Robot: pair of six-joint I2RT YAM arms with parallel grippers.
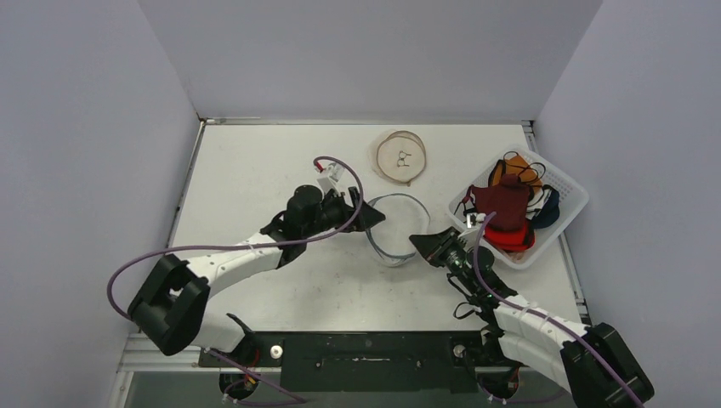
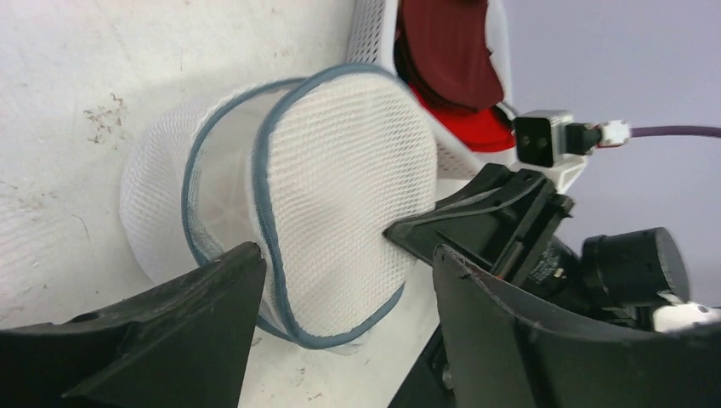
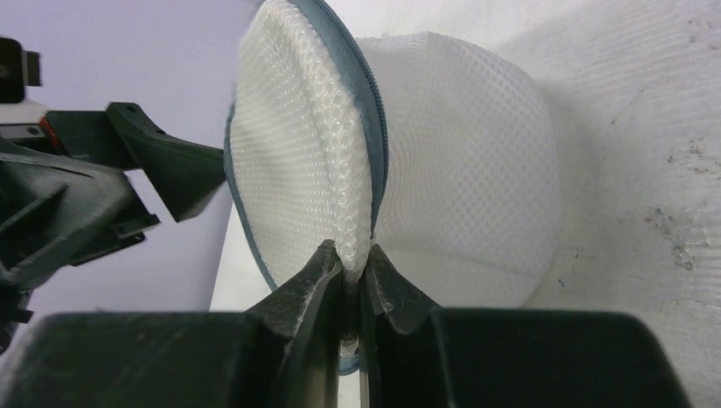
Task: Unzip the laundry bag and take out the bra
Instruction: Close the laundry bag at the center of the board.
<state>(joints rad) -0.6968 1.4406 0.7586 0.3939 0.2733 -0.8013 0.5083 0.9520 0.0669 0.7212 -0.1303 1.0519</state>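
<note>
Right gripper (image 3: 352, 257): jaws closed on the blue-trimmed flap edge of the laundry bag (image 1: 394, 228).
Left gripper (image 1: 371, 215): jaws apart at the bag's left side, gripping nothing.
Laundry bag: middle of the desk (image 1: 272, 161), between both grippers, flap lifted off the body.
Basket (image 1: 576, 194): right of the bag, piled with red and dark garments.
Round tan pouch (image 1: 401, 157): farther back, lying flat.

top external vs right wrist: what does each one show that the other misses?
Top external only: a white plastic basket holding a dark red garment, and a round beige object further back. Right wrist only: a close view of the right hand pinched shut on the flap edge of the white mesh laundry bag with blue-grey trim. Both: that bag, with the open left hand beside it.
</note>
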